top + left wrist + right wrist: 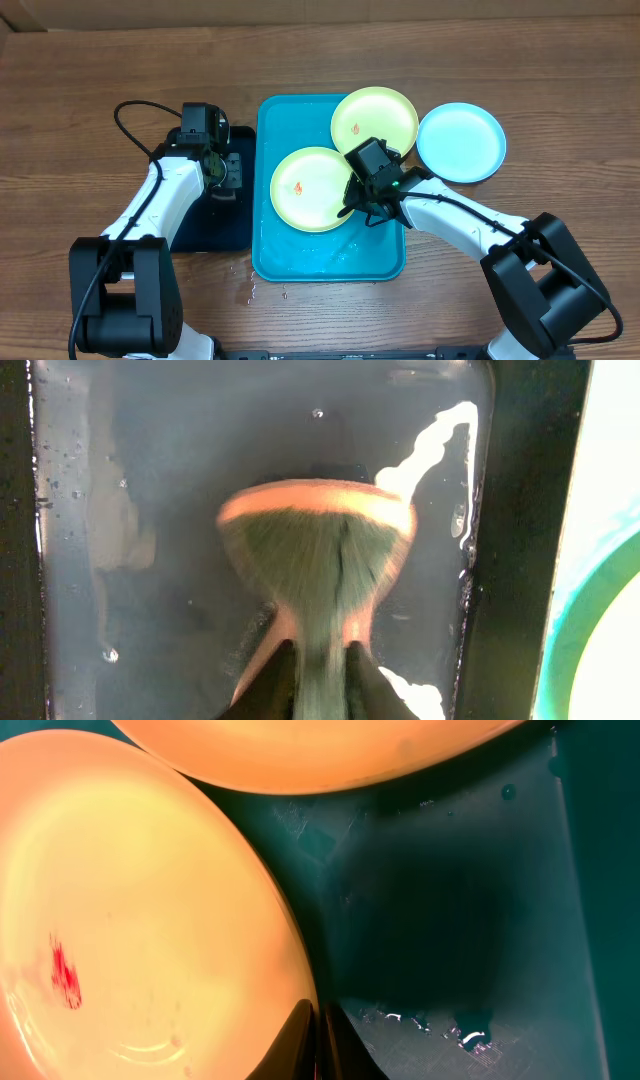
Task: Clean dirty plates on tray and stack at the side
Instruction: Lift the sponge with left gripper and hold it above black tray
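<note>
On the turquoise tray (290,255) lies a lime-green plate (305,190) with an orange-red smear. Its right rim is pinched by my right gripper (352,200), which is shut on it. The right wrist view shows that plate (140,920), its red smear (64,972) and my right gripper (318,1012) closed on the rim above the wet tray floor (450,900). A second smeared green plate (375,120) rests over the tray's far right corner. A light blue plate (461,142) lies on the table to the right. My left gripper (320,650) is shut on a green brush (315,550).
A dark navy tray (215,225) holding water sits left of the turquoise tray, and my left gripper (232,172) hovers over it with the brush. Its dark rim (515,560) shows in the left wrist view. Water drops (255,290) lie on the table by the turquoise tray's near left corner.
</note>
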Robot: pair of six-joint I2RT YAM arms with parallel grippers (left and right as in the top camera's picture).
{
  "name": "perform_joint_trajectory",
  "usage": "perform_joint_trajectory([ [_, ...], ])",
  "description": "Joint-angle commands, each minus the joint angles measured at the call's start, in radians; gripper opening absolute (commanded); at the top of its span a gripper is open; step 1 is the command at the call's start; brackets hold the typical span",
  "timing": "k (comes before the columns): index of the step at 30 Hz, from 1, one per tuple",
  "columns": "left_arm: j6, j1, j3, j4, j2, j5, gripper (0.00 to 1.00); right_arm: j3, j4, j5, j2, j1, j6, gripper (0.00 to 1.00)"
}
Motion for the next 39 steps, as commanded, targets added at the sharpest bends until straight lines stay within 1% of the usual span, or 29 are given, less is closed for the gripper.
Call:
perform_joint_trajectory([
  [1,0.018,0.003,-0.007,0.006,0.010,0.012,0.21,-0.011,0.007,0.024,0.009,0.005,0.004,0.05],
  [2,0.016,0.003,-0.007,0.006,0.010,0.012,0.22,-0.011,0.007,0.024,0.009,0.005,0.004,0.05],
  [4,0.010,0.003,-0.007,0.005,0.010,0.012,0.30,-0.011,0.007,0.024,0.009,0.005,0.004,0.05],
  [6,0.011,0.003,-0.007,0.006,0.010,0.012,0.34,-0.011,0.007,0.024,0.009,0.005,0.004,0.05],
  [9,0.011,0.003,-0.008,0.019,0.010,0.011,0.36,-0.011,0.007,0.024,0.009,0.005,0.004,0.05],
  [16,0.016,0.003,-0.008,0.035,0.034,0.011,0.36,-0.011,0.006,0.024,0.009,0.005,0.001,0.05],
  [17,0.016,0.003,-0.008,0.046,0.060,0.011,0.35,-0.011,0.007,0.024,0.009,0.005,0.001,0.06],
  [18,0.015,0.002,-0.008,0.049,0.077,0.012,0.31,-0.011,0.007,0.024,0.009,0.005,0.001,0.06],
  [19,0.015,0.002,-0.008,0.050,0.092,0.012,0.23,-0.011,0.007,0.024,0.009,0.005,0.001,0.06],
  [20,0.015,0.003,-0.008,0.052,0.109,0.012,0.18,-0.011,0.007,0.024,0.009,0.005,0.001,0.06],
  [25,0.015,0.003,-0.007,0.058,0.143,0.011,0.04,-0.011,0.008,0.024,0.009,0.005,0.001,0.06],
  [28,0.015,0.003,0.021,0.040,0.138,0.012,0.04,-0.011,0.007,0.024,0.009,0.005,0.001,0.06],
  [29,0.016,0.003,0.040,0.024,0.127,0.011,0.04,-0.011,0.007,0.024,0.009,0.005,0.001,0.09],
  [33,0.016,0.022,0.071,0.003,0.080,0.016,0.04,-0.011,0.007,0.024,0.009,0.005,0.001,0.16],
  [39,0.019,0.071,0.072,-0.003,0.024,0.069,0.04,-0.011,0.008,0.024,0.009,0.005,0.002,0.15],
])
